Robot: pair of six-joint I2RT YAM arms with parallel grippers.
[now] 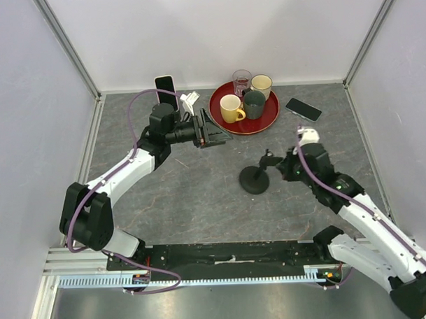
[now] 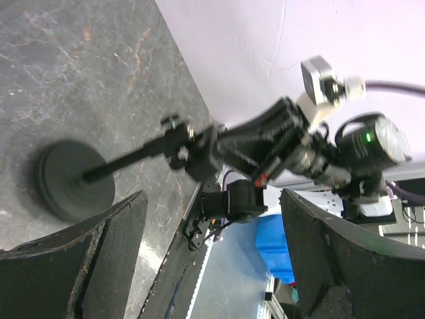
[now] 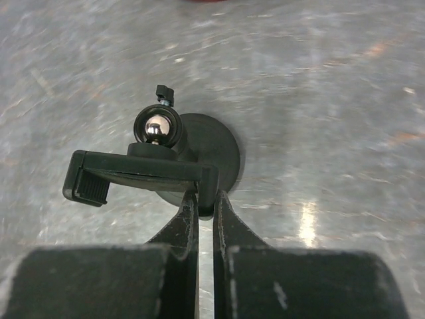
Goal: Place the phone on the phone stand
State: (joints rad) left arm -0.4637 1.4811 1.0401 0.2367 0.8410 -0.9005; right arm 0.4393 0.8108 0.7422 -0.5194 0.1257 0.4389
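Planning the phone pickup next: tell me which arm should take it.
Left, probably: the left gripper is open and empty near the upright phone, while the right gripper is shut on the phone stand.

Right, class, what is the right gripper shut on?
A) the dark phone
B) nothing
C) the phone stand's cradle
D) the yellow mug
C: the right wrist view shows the right gripper closed on one end of the phone stand's cradle.

The phone stand (image 3: 159, 169) is partly hidden by its own clamp; the right arm (image 2: 292, 143) appears blurred from the left wrist.
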